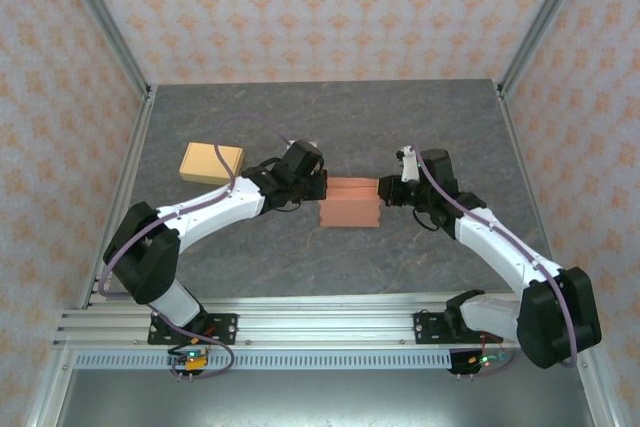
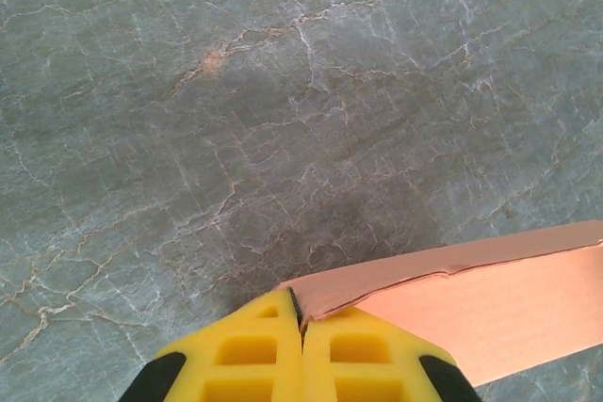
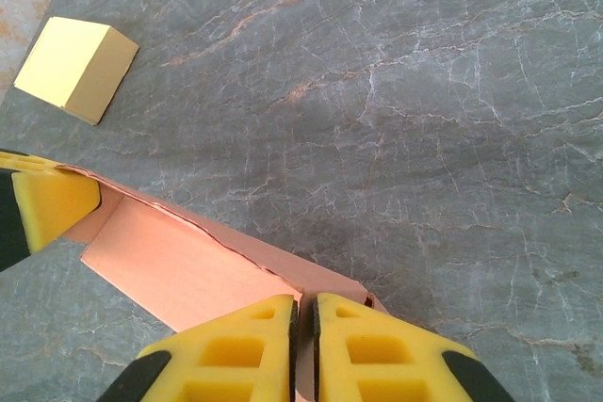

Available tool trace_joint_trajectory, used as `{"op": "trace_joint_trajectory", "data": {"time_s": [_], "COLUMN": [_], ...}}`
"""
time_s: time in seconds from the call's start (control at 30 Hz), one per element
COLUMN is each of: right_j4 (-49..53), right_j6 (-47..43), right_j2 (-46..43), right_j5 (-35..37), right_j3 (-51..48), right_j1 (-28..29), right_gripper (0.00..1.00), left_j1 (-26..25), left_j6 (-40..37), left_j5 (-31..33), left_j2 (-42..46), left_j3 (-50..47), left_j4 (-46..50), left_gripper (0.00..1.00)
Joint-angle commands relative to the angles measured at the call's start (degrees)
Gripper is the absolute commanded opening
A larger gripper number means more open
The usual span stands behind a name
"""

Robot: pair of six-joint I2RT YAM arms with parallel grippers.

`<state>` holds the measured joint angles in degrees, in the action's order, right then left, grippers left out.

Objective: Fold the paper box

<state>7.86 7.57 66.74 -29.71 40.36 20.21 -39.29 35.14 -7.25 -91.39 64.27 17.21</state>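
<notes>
Your pink box point(image 1: 351, 203) sits at the middle of the worktop point(image 1: 300, 117), between the two arms. Your left jaws are clenched on its left end, and your right jaws pinch the card at its right end. A tan box point(image 1: 211, 162) lies well apart, far left.

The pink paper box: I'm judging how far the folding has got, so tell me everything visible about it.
The pink paper box looks like thin salmon card, partly formed with raised walls, at the middle of the grey marbled table. The left tool is pinched shut on its left edge, the right tool on its right edge.
</notes>
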Motion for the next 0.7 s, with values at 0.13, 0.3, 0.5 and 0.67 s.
{"op": "trace_joint_trajectory", "data": {"time_s": [0.13, 0.3, 0.5, 0.67], "right_j4": [-3.33, -9.75, -26.4, -34.63], "right_j6": [0.5, 1.55, 6.51, 7.9], "right_j2": [-0.69, -2.44, -2.95, -0.17], "right_j5": [-1.77, -0.84, 2.21, 3.71], "right_j3": [-1.72, -6.16, -12.98, -13.28], "right_j1": [0.62, 0.55, 0.57, 0.62], "right_gripper": [0.13, 0.13, 0.12, 0.11], "left_j1": [-1.58, -4.62, -6.19, -6.38], "left_j6": [0.49, -3.2, -3.25, -3.93], "left_j5": [0.06, 7.01, 15.66, 20.5], "left_j2": [-0.74, 0.13, 3.58, 5.63], "left_j3": [-0.37, -3.33, -7.73, -9.51], "left_j4": [-5.57, -7.82, -12.19, -15.91], "left_gripper": [0.01, 0.0, 0.0, 0.0]}}
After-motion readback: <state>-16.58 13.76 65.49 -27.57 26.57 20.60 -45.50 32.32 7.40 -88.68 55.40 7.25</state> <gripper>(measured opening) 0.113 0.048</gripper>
